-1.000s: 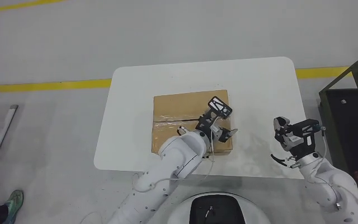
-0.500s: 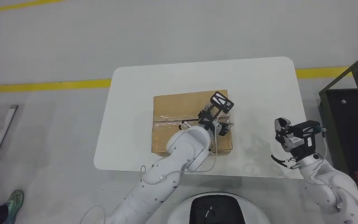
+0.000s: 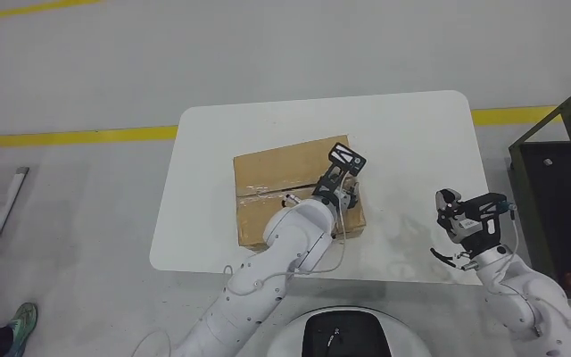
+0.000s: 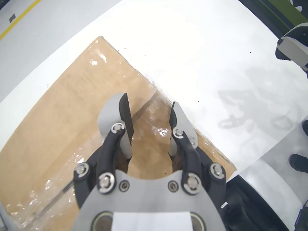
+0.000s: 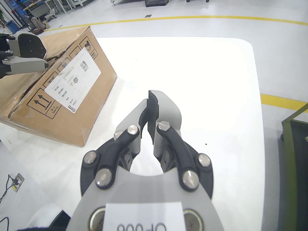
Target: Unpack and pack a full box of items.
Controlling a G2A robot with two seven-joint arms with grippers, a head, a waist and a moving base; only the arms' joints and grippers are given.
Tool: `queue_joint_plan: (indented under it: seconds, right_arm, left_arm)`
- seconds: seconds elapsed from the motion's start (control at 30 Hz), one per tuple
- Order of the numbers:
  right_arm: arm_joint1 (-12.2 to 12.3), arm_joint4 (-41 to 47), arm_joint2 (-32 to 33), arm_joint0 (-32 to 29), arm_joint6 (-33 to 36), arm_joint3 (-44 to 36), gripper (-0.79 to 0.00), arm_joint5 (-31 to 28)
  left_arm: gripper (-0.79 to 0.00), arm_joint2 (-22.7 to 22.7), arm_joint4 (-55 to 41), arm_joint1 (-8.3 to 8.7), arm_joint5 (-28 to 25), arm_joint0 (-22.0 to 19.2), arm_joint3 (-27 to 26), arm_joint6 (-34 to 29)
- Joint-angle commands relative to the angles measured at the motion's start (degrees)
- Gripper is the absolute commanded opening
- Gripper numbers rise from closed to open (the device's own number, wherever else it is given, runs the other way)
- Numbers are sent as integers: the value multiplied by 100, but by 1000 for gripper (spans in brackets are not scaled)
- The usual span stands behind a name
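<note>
A closed brown cardboard box (image 3: pixel 285 183) lies skewed on the white table (image 3: pixel 401 134), with clear tape along its top seam. My left gripper (image 3: pixel 344 189) stands open over the box's right end. In the left wrist view its fingers (image 4: pixel 149 99) straddle the taped seam just above the box (image 4: pixel 60 114), with nothing between them. My right gripper (image 3: pixel 451 234) hangs shut and holds nothing over the table's near right corner, well clear of the box. From the right wrist view, the right gripper (image 5: pixel 151 96) faces the box's labelled side (image 5: pixel 72 82), with the left gripper (image 5: pixel 24 56) on top.
A dark green metal frame (image 3: pixel 540 187) stands just past the table's right edge. Bare table surface (image 5: pixel 192 78) stretches between the box and the right gripper. A yellow floor line (image 3: pixel 89 136) runs behind the table.
The box has turned and slid a little to the left, so it now sits skewed. My left gripper has shifted left with it, over the box's right end. The right arm has barely moved.
</note>
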Motion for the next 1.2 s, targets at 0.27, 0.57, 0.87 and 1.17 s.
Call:
queue_joint_plan:
  seconds: [0.27, 0.57, 0.87, 1.17]
  right_arm:
    - [-8, -30, -19, 10, 1, 6, -785, 3]
    - [-16, -65, -49, 13, 12, -10, -785, 21]
    - [-22, -84, -56, 11, 3, -2, -785, 18]
    - [-28, 79, -28, 46, 50, -77, -785, -35]
  left_arm:
    - [-453, -139, 106, -39, -72, 116, -164, -41]
    - [-493, -301, 201, -64, -109, 221, -243, -74]
    - [-705, -422, 297, -90, -140, 326, -315, -120]
    - [-785, -522, 422, -113, -217, 408, -398, -118]
